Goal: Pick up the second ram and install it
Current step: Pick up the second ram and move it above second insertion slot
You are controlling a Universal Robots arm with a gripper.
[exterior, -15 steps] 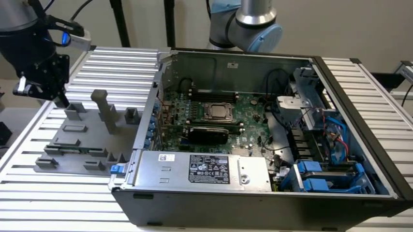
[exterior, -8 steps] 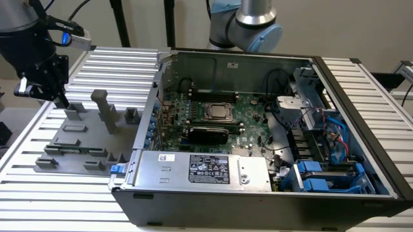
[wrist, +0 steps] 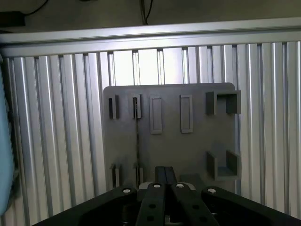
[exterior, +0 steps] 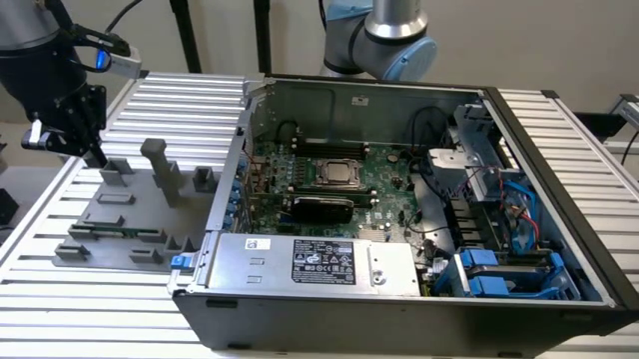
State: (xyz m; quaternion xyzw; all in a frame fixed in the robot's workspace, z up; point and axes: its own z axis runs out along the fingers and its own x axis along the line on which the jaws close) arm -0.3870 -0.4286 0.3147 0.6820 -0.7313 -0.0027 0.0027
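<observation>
The second ram [exterior: 113,229] is a slim green stick standing on edge in slots near the front of the grey fixture plate [exterior: 140,211], on the exterior view's left. From the wrist view it appears edge-on as a thin dark line [wrist: 137,141] between two pairs of slotted blocks on the plate [wrist: 188,155]. My gripper [exterior: 98,158] hangs above the plate's far corner, well clear of the stick and holding nothing. Its black fingers [wrist: 161,181] are pressed together, shut.
An open computer case [exterior: 360,105] sits beside the plate, with its motherboard [exterior: 390,187], CPU socket [exterior: 340,173] and power supply [exterior: 319,262] exposed. A tall grey post [exterior: 160,168] and several low blocks rise from the plate. Ribbed aluminium table [exterior: 60,299] lies all around.
</observation>
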